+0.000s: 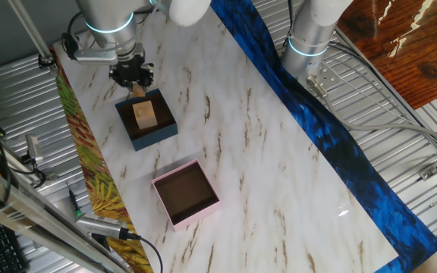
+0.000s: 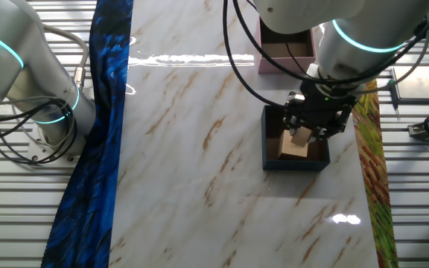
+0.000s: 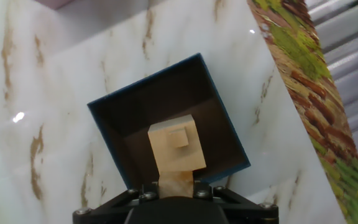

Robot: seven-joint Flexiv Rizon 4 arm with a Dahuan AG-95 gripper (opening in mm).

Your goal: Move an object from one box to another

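Marble-patterned counter [image 1: 264, 144], white with brown veins. Navy-blue box [image 1: 147, 120] sits upper left of the frame in one fixed view; pale-pink box [image 1: 186, 193] with dark brown inside lies below it toward centre, well apart from it. In the other fixed view the pink box [image 2: 285, 50] shows at the top edge, partly behind the arm, the navy box [image 2: 296, 147] at centre right.

Wooden block [image 1: 144, 114], light tan, inside the navy box [image 3: 169, 124]. Hand view: block [image 3: 176, 148] stands with a small raised square on its upper face, above the dark box floor.

Pincer [image 1: 133, 78] hangs over the navy box. In the hand view a pale piece shows between the block's lower end and the pincer [image 3: 176, 186], a separate small piece held above the block; fingertips themselves not clearly visible. Other fixed view: pincer [image 2: 308, 125] black, directly over the block [image 2: 294, 144].

Blue patterned cloth [image 1: 332, 129] runs along one counter edge; green-yellow leaf-print strip [image 1: 89, 182] along the opposite edge.
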